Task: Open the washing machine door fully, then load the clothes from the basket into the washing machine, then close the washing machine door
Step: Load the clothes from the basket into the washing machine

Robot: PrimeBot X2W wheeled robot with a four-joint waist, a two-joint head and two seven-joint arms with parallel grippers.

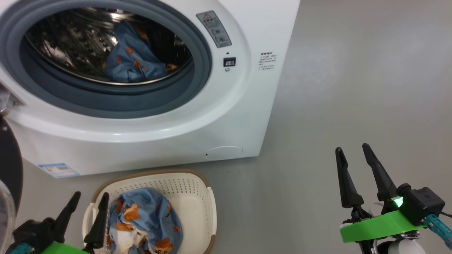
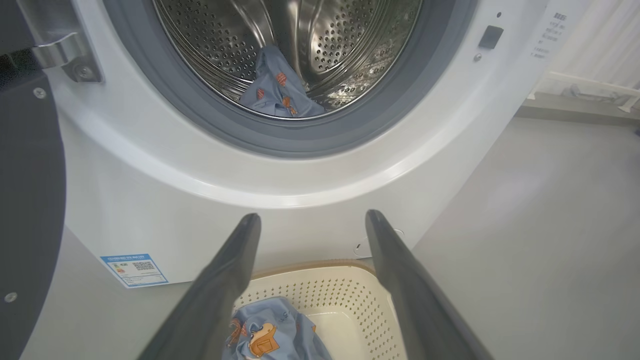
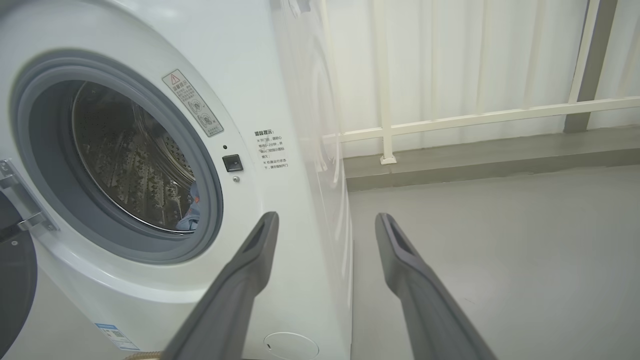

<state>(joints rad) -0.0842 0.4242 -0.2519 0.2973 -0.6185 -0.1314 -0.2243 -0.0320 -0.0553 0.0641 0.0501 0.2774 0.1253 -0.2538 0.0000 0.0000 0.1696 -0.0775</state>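
My left gripper (image 1: 90, 194) and right gripper (image 1: 352, 147) before the washing machine (image 1: 176, 134), jaws spread (both empty), clothes (image 1: 130, 60) in its drum (image 1: 63, 42).

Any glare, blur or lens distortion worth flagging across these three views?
Head view: even light, glare streaks on the drum, clothes in the basket sharp. Left wrist view: wide-angle bowing of the washing machine; left end effector looks soft up close. Right wrist view: machine's glossy side reflects the white curtain.
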